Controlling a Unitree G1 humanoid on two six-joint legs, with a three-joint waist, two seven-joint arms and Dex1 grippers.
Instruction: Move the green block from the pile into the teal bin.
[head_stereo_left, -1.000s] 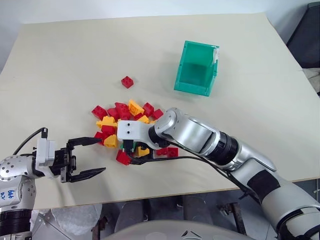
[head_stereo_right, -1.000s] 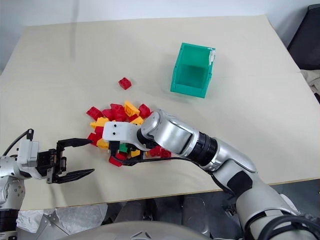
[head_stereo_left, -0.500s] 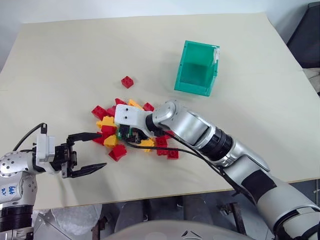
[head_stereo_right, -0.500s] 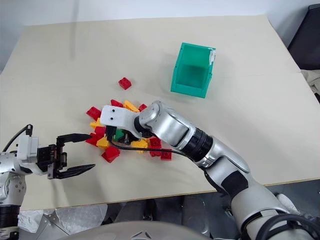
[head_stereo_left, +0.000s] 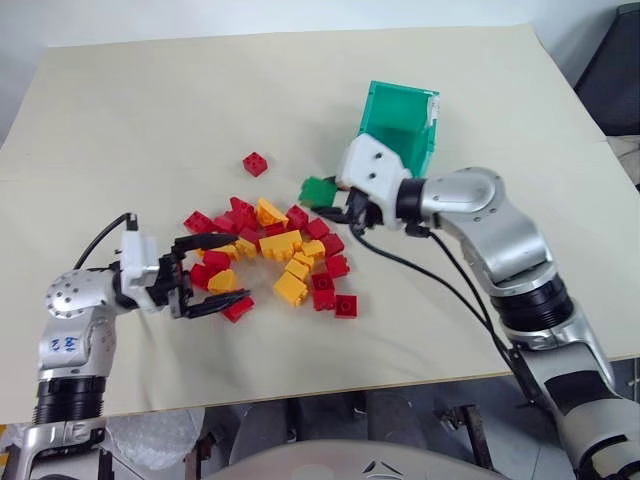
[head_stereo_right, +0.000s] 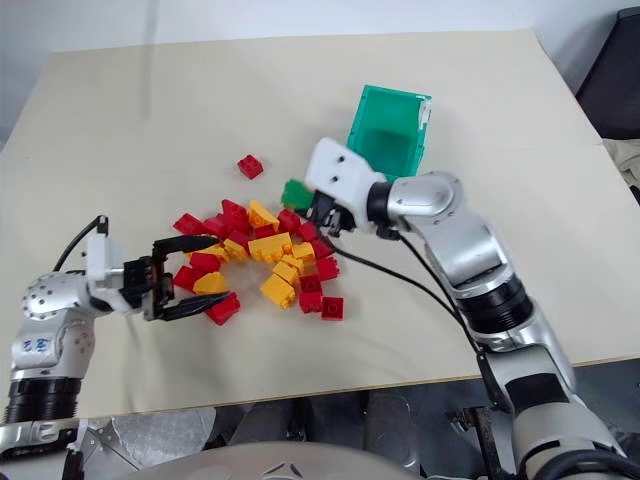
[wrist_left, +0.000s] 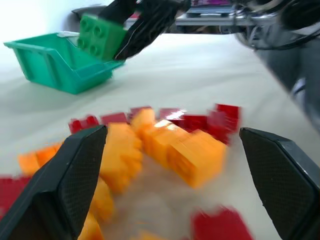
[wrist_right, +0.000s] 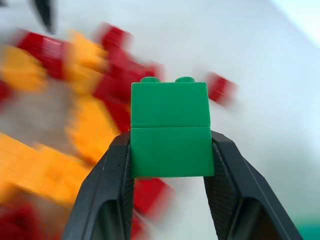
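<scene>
- Green block (wrist_right: 170, 127): clamped between the two black fingers of the right end effector (head_stereo_left: 335, 197), held clear above the worktop (head_stereo_left: 150, 110), between the pile (head_stereo_left: 270, 255) and the teal bin (head_stereo_left: 398, 125).
- Left end effector (head_stereo_left: 210, 272): jaws spread, empty, level at the pile's near edge.
- Handling note: best to keep the grip firm, carry the block over the bin's rim, and release only once it is above the opening.

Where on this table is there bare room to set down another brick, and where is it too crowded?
Free: the wide far-left stretch of the table beyond the lone red brick, and the right side past the teal bin. Crowded: the pile at centre, with the left pincer at its near-left edge and the right pincer holding the green block over its far edge.
</scene>
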